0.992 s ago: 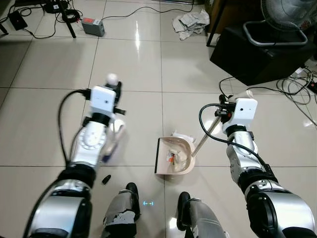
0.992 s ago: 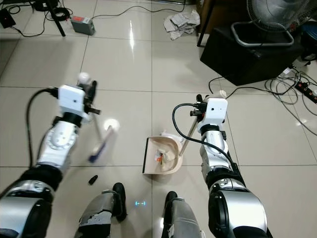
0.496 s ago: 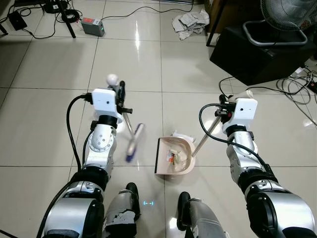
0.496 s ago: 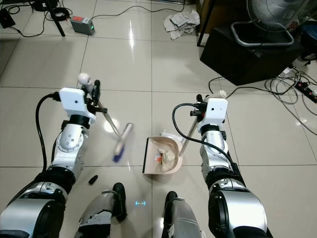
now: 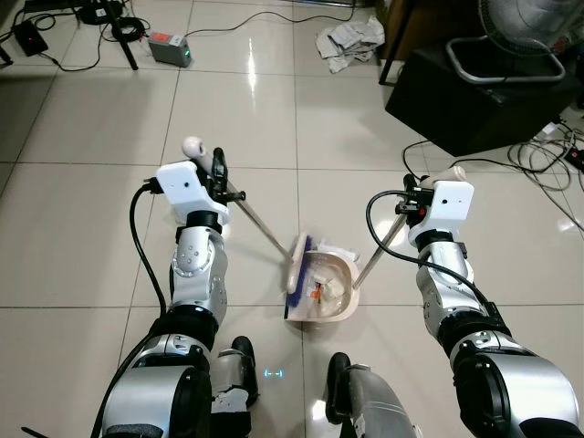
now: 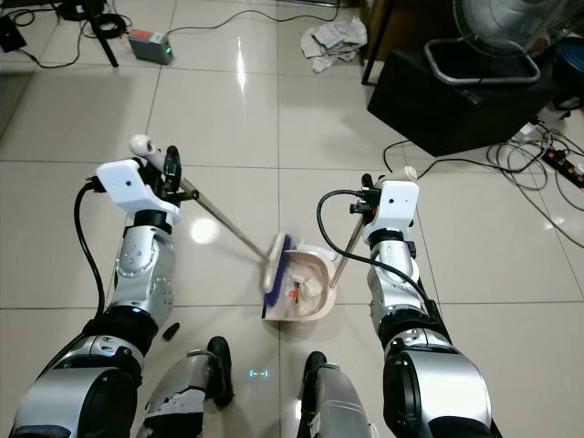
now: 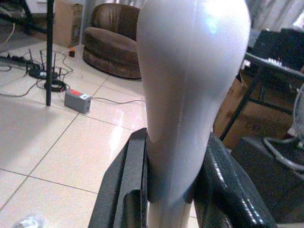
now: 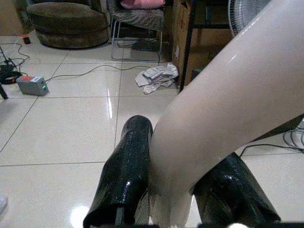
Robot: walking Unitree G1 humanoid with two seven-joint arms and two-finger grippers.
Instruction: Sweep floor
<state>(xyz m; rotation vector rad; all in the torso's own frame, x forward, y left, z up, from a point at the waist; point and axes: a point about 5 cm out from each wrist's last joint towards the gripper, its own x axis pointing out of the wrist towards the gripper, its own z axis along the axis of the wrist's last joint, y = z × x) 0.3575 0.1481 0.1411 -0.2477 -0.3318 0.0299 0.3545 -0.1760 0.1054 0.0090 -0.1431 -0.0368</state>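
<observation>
The broom (image 5: 296, 263) head has swung across to the dustpan (image 5: 324, 292) mouth, pushing debris in; left tool (image 7: 166, 190) clamps its handle, right tool (image 8: 173, 194) clamps the dustpan's handle, steadying it.

Small broom (image 5: 265, 231): thin metal shaft, rounded white handle end, white head with blue bristles (image 5: 297, 265). Shaft slanted down, head resting at open mouth of dustpan. Beige long-handled dustpan (image 5: 321, 288) flat on tiled floor (image 5: 237, 109), handle tilted up; scraps of white and orange litter (image 5: 321, 287) inside.
</observation>
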